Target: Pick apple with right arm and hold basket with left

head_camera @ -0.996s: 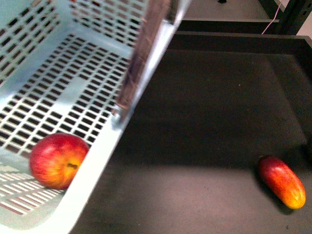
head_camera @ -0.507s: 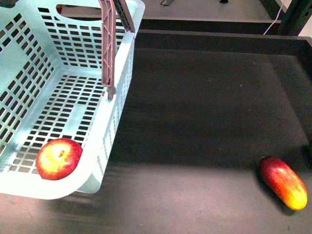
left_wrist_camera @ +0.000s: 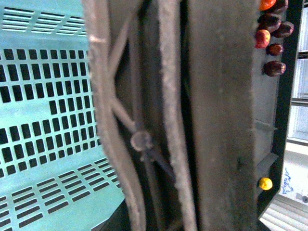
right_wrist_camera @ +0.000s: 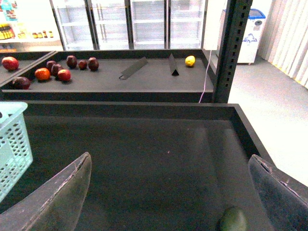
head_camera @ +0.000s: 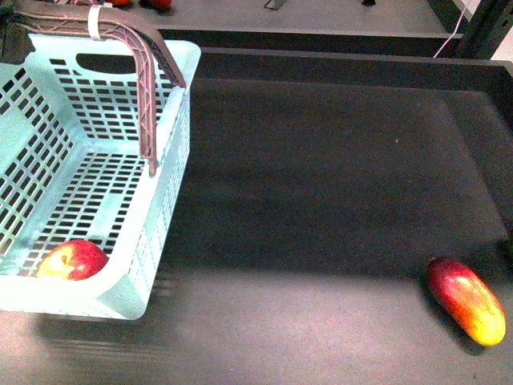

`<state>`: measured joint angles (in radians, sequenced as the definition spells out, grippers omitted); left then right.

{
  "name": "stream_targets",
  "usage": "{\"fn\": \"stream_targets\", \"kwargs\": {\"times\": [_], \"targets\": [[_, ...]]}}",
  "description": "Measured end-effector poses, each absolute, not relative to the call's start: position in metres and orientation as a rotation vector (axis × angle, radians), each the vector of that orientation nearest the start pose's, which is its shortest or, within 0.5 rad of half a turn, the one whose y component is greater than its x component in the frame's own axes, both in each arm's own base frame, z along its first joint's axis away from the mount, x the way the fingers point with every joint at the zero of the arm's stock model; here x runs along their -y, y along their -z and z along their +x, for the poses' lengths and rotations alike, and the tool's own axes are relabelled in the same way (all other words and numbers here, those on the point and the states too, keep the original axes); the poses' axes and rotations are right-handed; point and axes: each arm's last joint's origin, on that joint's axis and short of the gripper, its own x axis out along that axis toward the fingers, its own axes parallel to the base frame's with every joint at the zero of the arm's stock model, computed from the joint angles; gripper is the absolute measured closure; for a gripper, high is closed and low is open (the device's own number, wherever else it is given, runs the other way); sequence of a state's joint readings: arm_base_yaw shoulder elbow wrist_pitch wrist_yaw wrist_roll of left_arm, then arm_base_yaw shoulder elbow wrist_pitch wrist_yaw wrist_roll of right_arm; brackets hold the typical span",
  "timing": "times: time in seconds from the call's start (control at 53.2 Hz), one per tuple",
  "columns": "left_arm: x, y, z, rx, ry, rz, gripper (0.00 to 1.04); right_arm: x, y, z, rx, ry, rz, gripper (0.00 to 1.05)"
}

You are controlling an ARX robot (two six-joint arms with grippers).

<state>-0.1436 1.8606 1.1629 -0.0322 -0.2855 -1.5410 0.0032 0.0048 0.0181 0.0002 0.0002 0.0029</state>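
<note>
Since the apple (head_camera: pixel 70 261) already lies inside the basket (head_camera: pixel 96 192), tucked into its near corner against the slotted wall, the picking part looks done — by my reading what remains is keeping the basket steady. Its brown ribbed handles (head_camera: pixel 144 72), bound by a white zip tie (head_camera: pixel 96 22), are raised together, which suggests the left arm grips them; the left wrist view shows them pressed close, but whether that pincer is clamped I cannot tell. Spread wide and empty, the right pincer (right_wrist_camera: pixel 171 192) hangs above the dark tabletop (head_camera: pixel 337 184). An elongated red-and-yellow fruit (head_camera: pixel 465 299) lies well apart.
</note>
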Motion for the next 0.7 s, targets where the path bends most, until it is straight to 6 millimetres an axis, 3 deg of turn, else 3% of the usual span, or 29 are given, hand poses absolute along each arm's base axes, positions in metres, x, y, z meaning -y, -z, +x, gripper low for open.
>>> {"fn": "stream_targets", "kwargs": {"times": [0.113,0.451,0.695], "targets": [[0.038,-0.164,0.398,-0.466,-0.676,-1.294,0.91,0.0,-0.169,0.097,0.014,-0.003,0.003,0.09],[0.033,-0.143,0.412,-0.459,-0.659,-1.318,0.91,0.0,-0.169,0.097,0.014,-0.003,0.003,0.09],[0.038,-0.152,0.407,-0.418,-0.626,-1.35,0.56,0.0,-0.169,0.097,0.014,-0.003,0.003,0.09]]}}
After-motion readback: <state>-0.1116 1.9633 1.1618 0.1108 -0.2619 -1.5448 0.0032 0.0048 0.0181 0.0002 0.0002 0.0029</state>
